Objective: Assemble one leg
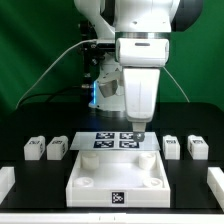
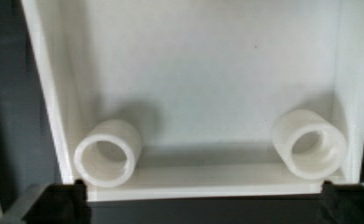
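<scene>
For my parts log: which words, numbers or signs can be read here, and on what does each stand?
No words or numbers can be read.
Only black-and-white square tags, too small to decode: on the large square white plastic tabletop, the flat white marker board and four small stubby white plastic legs.

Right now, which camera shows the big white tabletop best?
The exterior view: the whole tabletop shows there, with all its edges in frame. The wrist view shows only part of it, close up, with two round sockets.

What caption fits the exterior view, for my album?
Robot gripper hangs near the tabletop, two legs on each side.
</scene>
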Tool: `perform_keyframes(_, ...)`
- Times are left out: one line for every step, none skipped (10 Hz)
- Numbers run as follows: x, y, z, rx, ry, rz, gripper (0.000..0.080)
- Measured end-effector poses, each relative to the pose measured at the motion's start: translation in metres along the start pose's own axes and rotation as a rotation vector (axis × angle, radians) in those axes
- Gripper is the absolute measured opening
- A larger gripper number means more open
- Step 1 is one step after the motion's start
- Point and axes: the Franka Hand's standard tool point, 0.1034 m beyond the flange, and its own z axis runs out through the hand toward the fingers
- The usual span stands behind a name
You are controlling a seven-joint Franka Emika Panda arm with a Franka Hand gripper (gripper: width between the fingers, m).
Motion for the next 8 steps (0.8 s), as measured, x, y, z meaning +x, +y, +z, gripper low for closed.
perform_keyframes(-0.001, 0.0, 0.0, 0.0, 0.0, 0.009, 0.0649)
perform_keyframes(-0.001, 0.0, 0.0, 0.001, 0.0, 0.009, 0.0649)
perform_keyframes(-0.003, -0.002, 0.004, -0.012, 0.003, 0.001, 0.0649)
perform_keyframes(-0.009, -0.016, 0.017, -0.016, 0.008, 0.003, 0.0649)
perform_keyframes(-0.018, -0.033, 0.027, -0.017, 0.01, -0.013, 0.0649)
perform_keyframes(-0.03, -0.05, 0.037, -0.015, 0.012, -0.015, 0.0649)
perform_keyframes(-0.036, -0.065, 0.046, 0.011, 0.011, -0.003, 0.0649)
perform_keyframes(-0.035, -0.072, 0.056, 0.028, 0.014, 0.006, 0.0649)
